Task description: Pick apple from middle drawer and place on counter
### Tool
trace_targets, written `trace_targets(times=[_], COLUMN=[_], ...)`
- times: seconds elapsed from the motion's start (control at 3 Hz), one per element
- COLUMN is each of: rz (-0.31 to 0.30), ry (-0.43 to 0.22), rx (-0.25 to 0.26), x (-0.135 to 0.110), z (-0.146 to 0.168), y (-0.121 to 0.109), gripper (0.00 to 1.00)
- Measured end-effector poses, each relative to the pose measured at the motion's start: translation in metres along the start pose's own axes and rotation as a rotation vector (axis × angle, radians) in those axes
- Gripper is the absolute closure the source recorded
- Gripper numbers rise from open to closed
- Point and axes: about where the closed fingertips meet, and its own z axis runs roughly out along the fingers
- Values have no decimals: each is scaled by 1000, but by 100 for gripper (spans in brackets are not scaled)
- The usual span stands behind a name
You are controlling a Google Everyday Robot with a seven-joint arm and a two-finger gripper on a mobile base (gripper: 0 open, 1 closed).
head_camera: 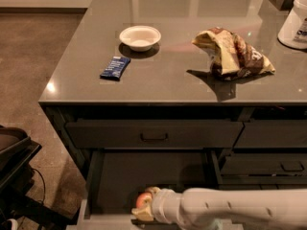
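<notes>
The apple (143, 200), small and red with a yellowish patch, is in the open middle drawer (144, 175), near its pale front rim at the bottom of the view. My gripper (144, 206) reaches in from the right on a white arm and is shut on the apple, its beige fingers (152, 192) above and below it. The apple's lower part is hidden by the gripper. The glossy grey-brown counter (177, 75) lies above the drawers.
On the counter are a white bowl (140, 37), a blue snack bar (115, 67), a crumpled chip bag (233, 53) and a white container (295, 18) at the far right. A shut handled drawer (153, 135) sits above the open one. A dark object with a cable is at the left.
</notes>
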Motion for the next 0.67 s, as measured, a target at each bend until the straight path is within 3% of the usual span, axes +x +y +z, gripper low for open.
trace_targets(times=[0.33,0.67], rz=[47,13], ry=[7,4], rx=[-1,64], x=[-8,-19], z=[-69,-96], y=[43,30], gripper=[100,100])
